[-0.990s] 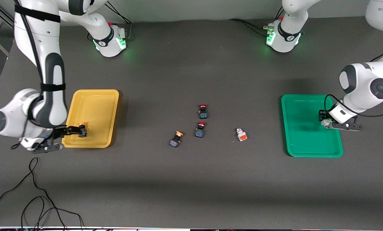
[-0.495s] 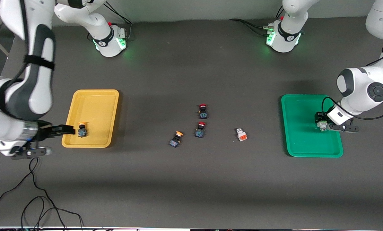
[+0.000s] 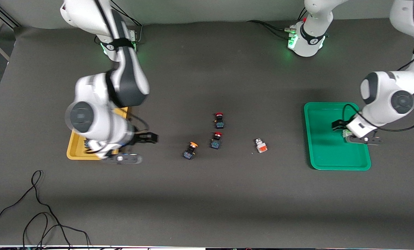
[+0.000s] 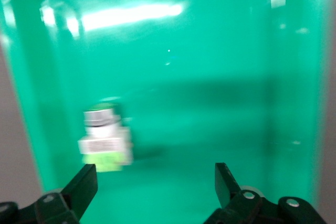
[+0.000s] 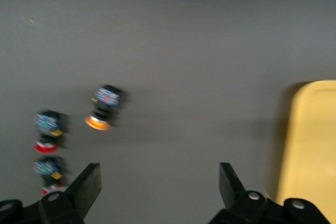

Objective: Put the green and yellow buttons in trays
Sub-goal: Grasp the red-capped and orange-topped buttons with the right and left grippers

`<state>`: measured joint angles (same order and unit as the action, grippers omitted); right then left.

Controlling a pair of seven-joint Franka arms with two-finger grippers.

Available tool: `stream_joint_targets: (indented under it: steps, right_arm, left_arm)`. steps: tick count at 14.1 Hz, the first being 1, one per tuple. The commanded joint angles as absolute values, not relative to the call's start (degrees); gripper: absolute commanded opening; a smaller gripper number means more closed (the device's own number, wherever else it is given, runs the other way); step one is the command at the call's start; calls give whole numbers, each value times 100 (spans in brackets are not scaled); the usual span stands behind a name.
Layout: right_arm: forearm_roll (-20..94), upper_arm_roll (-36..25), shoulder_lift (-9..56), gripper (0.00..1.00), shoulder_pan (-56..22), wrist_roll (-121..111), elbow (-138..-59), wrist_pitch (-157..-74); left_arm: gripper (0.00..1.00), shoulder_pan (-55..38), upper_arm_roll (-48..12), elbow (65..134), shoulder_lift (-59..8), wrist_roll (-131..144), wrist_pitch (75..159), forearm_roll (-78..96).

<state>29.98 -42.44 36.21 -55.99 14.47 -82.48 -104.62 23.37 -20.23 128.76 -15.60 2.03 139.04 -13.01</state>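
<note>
Both tools are wide apart & empty: the right tool (image 3: 151, 138), off the yellow tray (image 3: 75, 151), could knock the yellow button (image 3: 190, 150) into the red ones (image 3: 216, 140), while the left tool (image 3: 342, 130) over the green tray (image 3: 323, 139) could bump the green button (image 4: 105, 145).

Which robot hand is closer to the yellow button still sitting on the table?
The right gripper, open, just past the yellow tray toward the yellow button. The left gripper, also open, is over the green tray.

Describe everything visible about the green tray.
The green tray is a shallow rectangular tray of glossy, plastic-looking green with rounded corners and a raised rim, lying flat at the left arm's end of the table. One small button with a silver-white body and light-green end lies inside it. The open left end effector hovers over the tray, apparently touching nothing.
</note>
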Motion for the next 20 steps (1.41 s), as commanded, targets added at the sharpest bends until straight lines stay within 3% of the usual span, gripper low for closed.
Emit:
stream_joint_targets:
  steps: [1, 7, 11, 15, 19, 20]
  right_arm:
    - [3111, -3588, 4226, 100, -5476, 2388, -7963, -11185]
    - [3129, -3085, 5131, 100, -5476, 3556, -7937, -12541]
    - [3146, -3041, 5545, 100, -5397, 4262, -7682, -12630]
    - [3296, -3006, 5686, 97, -5388, 4482, -7673, -12814]
    - [3296, -2936, 5704, 57, -5388, 4474, -7673, -12867]
    - [3287, -2927, 5695, 48, -5388, 4465, -7673, -12876]
  left_arm:
    - [100, 1444, -1978, 12772, -1555, 1525, 13790, -1283]
    - [100, -24, -1978, 11674, -2538, 3653, 13843, -598]
    - [100, -693, -1951, 10523, -3504, 4753, 13921, -650]
    - [100, -888, -1838, 10353, -4007, 5019, 14536, -764]
    - [99, -984, -1705, 10415, -4034, 5027, 14590, -888]
    - [91, -976, -1705, 10415, -4034, 5027, 14581, -888]
